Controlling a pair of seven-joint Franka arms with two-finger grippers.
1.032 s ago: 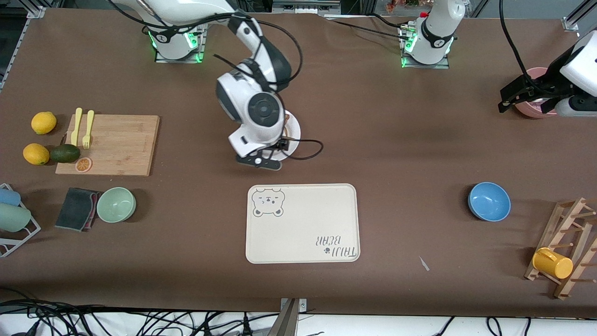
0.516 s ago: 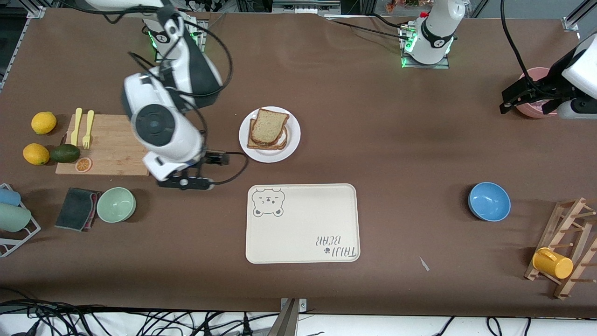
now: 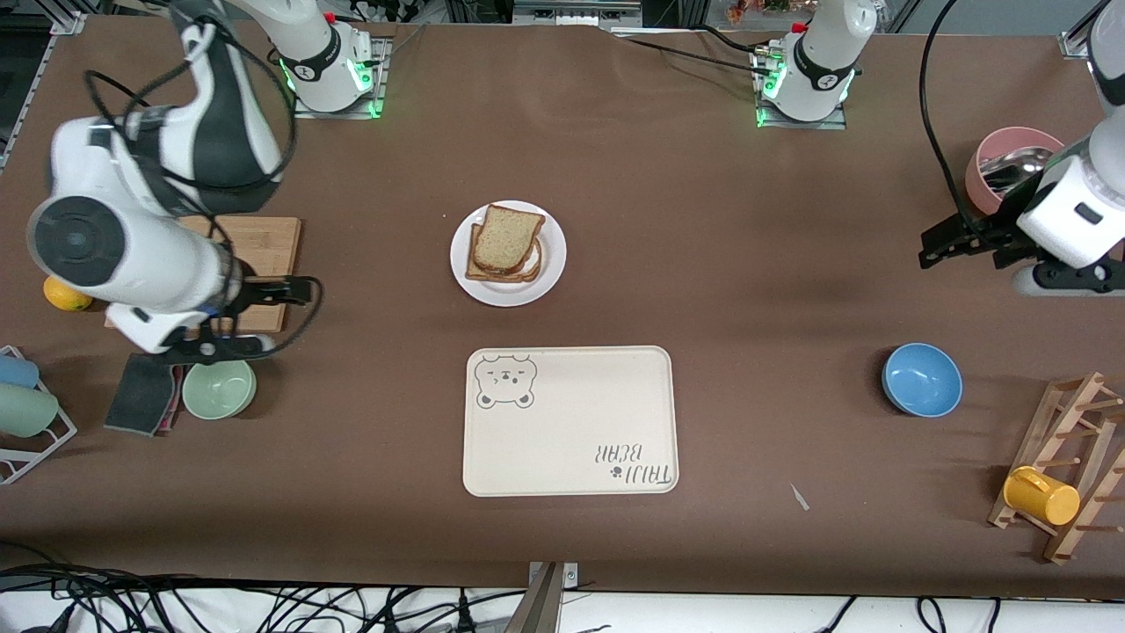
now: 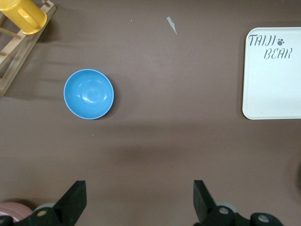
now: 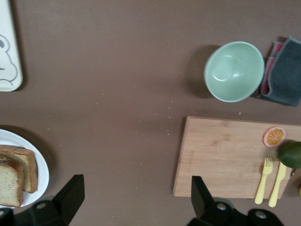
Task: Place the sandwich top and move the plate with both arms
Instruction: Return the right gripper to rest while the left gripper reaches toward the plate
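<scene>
Top slice (image 3: 507,236) now on the plate (image 3: 550,274); right gripper (image 3: 294,290) has swung off to the board (image 3: 264,248), fingers wide. Left gripper (image 3: 958,240) near pink cup (image 3: 1002,151), fingers wide. Next: move plate.

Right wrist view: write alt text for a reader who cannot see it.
The open right gripper hangs over bare brown table between a white plate holding the sandwich top and a wooden cutting board with yellow cutlery. A green bowl sits beside a dark cloth.

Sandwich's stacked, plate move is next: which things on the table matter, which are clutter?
Job: sandwich top, plate, left gripper, right gripper, both open.
Clutter: bear tray, blue bowl, green bowl, cutting board.
</scene>
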